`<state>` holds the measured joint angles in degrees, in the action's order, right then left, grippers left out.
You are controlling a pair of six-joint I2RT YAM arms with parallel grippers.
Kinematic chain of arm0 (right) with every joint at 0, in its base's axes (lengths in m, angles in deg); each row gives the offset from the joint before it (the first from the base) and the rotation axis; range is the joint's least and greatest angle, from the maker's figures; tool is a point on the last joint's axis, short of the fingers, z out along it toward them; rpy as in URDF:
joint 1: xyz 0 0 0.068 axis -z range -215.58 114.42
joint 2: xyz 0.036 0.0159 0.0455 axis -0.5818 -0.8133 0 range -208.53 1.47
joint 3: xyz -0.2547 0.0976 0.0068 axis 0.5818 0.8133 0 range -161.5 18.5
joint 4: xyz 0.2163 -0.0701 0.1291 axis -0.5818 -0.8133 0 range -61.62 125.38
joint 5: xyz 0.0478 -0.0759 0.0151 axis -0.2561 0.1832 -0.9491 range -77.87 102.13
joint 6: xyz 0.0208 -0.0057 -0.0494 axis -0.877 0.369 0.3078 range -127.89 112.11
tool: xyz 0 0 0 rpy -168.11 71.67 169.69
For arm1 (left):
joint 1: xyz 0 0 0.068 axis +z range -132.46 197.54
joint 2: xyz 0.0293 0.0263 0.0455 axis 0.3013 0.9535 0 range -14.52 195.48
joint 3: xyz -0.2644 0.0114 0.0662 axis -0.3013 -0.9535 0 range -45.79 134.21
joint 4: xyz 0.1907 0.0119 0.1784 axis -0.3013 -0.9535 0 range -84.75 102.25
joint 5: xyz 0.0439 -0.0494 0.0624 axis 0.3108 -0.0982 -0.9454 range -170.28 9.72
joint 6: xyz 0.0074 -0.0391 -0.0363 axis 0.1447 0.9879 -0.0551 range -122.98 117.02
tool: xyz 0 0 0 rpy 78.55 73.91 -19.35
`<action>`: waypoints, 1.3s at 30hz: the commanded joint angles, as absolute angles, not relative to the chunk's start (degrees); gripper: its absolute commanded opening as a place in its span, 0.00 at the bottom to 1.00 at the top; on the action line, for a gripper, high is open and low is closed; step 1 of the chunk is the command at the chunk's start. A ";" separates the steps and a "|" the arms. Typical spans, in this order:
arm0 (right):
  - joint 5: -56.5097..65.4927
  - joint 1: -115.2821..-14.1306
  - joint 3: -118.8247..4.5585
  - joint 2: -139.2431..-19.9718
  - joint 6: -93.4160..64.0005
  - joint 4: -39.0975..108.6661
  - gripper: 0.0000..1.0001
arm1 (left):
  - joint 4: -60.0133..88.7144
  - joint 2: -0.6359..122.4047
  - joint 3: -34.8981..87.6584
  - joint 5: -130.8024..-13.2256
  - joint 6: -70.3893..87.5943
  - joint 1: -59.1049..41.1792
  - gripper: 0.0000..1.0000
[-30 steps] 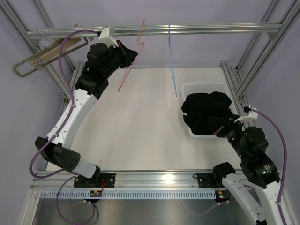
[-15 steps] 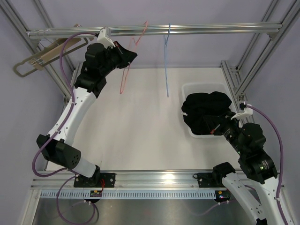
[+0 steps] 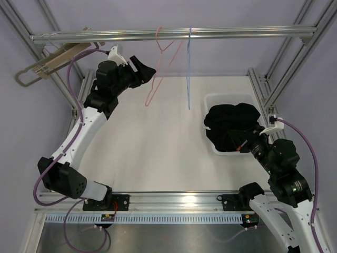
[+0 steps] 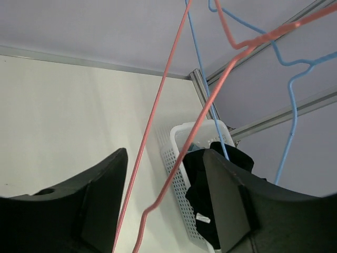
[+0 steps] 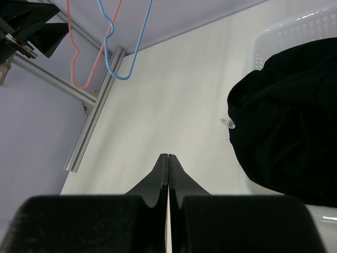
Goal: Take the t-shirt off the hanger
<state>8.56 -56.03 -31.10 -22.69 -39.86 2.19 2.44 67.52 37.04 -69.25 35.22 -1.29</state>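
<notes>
Pink hanger (image 3: 164, 74) now loose (left hand (image 4: 164, 158) agape); t-shirt (image 3: 231, 129) in basket (image 3: 226, 95).

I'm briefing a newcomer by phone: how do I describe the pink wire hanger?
Find the silver metal rail across the top of the frame. Two thin wire hangers hang near its middle. The pink wire hanger is the left one, slanting beside the left gripper; the blue wire hanger hangs straight.

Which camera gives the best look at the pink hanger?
The top external view: the whole pink hanger hangs from the rail. Left wrist shows only close wire sections; right wrist shows it small, partly cropped.
</notes>
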 commanded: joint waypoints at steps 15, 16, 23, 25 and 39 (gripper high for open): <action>2.72 -55.88 -42.40 -23.75 -34.97 4.44 0.64 | -9.54 28.13 19.45 -67.98 20.06 -1.10 0.99; 3.08 -55.80 -42.93 -23.49 -34.53 4.27 0.88 | -12.33 25.23 17.51 -67.36 18.57 -1.10 0.99; 7.45 -55.80 -44.34 -17.88 -34.96 4.36 1.00 | -22.99 3.51 2.47 -57.51 15.39 -1.10 0.99; 9.57 -55.80 -41.64 -16.20 -34.35 4.62 0.99 | -24.31 -1.50 -0.08 -57.60 16.35 -1.10 0.99; 13.27 -55.79 -33.97 -11.45 -40.15 5.85 0.99 | -25.11 -5.47 3.96 -56.72 14.60 -1.10 0.99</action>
